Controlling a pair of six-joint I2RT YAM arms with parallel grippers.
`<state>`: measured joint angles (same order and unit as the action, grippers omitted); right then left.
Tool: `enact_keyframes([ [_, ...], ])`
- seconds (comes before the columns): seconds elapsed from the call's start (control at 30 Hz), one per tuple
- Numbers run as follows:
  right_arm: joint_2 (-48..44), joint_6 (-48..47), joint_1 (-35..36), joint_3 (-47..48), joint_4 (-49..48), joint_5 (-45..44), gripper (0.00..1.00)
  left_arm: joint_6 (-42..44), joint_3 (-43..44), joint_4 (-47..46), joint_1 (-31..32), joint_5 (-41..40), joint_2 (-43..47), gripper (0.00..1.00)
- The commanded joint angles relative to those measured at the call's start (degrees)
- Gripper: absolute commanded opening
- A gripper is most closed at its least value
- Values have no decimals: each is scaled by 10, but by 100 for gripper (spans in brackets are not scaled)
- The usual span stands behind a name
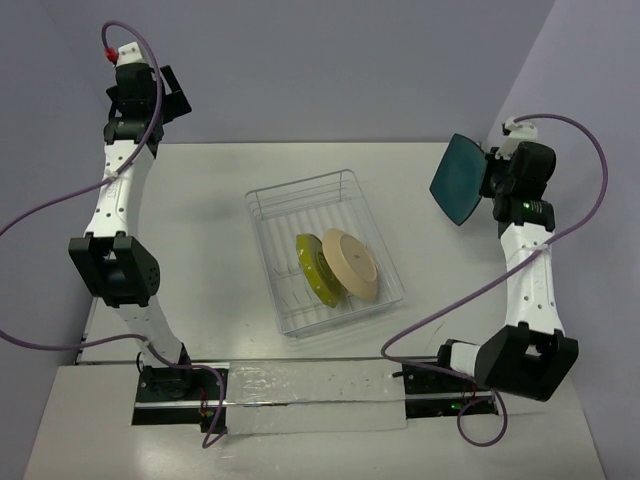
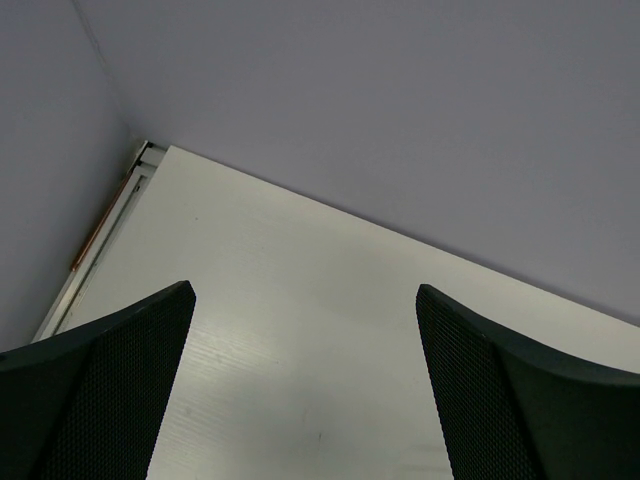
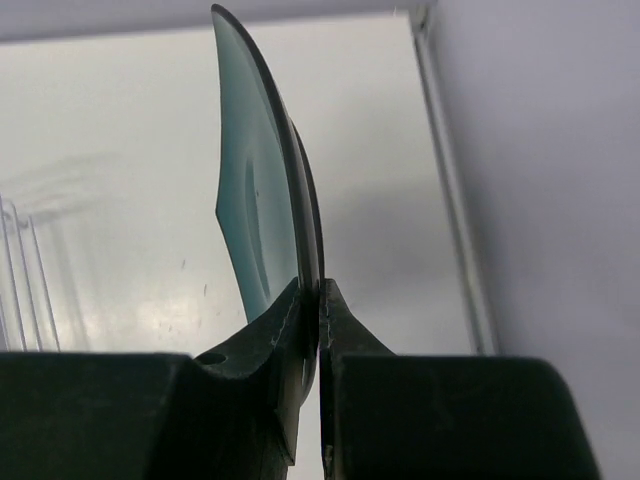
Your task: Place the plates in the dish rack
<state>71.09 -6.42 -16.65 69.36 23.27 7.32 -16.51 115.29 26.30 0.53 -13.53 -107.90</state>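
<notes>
— Clamped tight in the wrist view, the right gripper pinches the dark teal plate by its rim, edge-on and upright, above the table.
— Where is the dish rack from there?
— To that arm's left and lower, mid-table, long axis running far to near. The yellow-green plate and the beige plate lean together in its near half.
— So the room is at the far end?
— Bare tines there, I'd judge. The plate must swing left, clear the rack's right rim, then drop parallel to the others.
— And the left gripper?
— Spread open, empty, well apart at the far left; the right arm is nearer.
</notes>
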Motion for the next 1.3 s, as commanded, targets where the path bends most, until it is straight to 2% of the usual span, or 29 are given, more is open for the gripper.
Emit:
enact_keyframes([
  [0.0,-53,-27,64,40,-166,-70,0,-57,-15,19,11,-34,38,99],
  [0.17,-52,-60,135,83,-209,-55,0,-119,-47,47,23,-52,62,99],
  [0.27,-54,-103,217,104,-229,-84,0,-155,-79,68,37,-96,89,99],
  [0.33,-47,-90,260,148,-210,-90,0,-188,-103,91,40,-128,102,99],
  [0.4,-49,-80,281,171,-203,-57,0,-212,-112,118,40,-142,113,99],
  [0.47,-58,-91,346,178,-205,-87,0,-240,-134,149,40,-141,136,99],
  [0.67,-78,-77,453,187,-180,-85,0,-278,-238,150,40,-118,233,99],
  [0.73,-83,-79,512,185,-180,-125,0,-305,-261,153,40,-103,257,99],
  [0.77,-85,-83,552,181,-190,-148,0,-329,-287,153,40,-91,297,99],
  [0.83,-86,-83,593,173,-196,-169,0,-347,-319,150,41,-74,323,99],
  [0.93,-77,-112,689,148,-233,-294,0,-400,-366,178,46,-79,371,99],
  [1.0,-62,-151,758,128,-284,-421,0,-410,-381,194,47,-89,398,99],
  [1.07,-33,-180,821,120,-316,-500,0,-417,-376,230,47,-97,410,99],
  [1.2,34,-224,891,117,-408,-669,0,-417,-384,268,47,-107,453,99],
  [1.27,50,-248,909,116,-455,-698,0,-417,-388,275,47,-112,472,99],
])
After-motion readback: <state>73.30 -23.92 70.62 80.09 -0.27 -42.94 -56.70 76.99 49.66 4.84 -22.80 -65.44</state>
